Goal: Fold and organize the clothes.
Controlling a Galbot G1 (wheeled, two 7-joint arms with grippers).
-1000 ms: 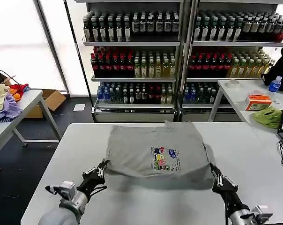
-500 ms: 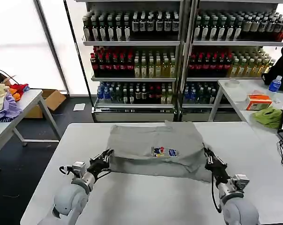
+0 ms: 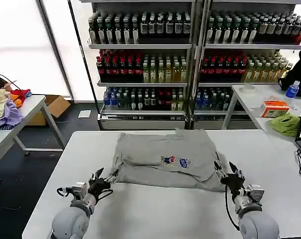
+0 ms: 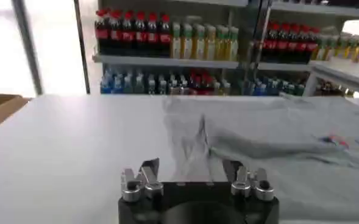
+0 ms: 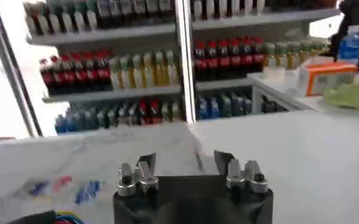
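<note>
Head view: both pincers, left [image 3: 97, 182] and right [image 3: 231, 175], spread empty beside folded shirt's [image 3: 163, 158] near corners.

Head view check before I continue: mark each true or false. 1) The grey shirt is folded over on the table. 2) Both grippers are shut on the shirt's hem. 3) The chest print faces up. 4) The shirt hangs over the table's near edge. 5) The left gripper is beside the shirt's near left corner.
1) True: the grey shirt lies folded on the table.
2) False: the left gripper and right gripper are both open, holding nothing.
3) True: the chest print shows on top.
4) False: it lies well in from that edge.
5) True.
</note>
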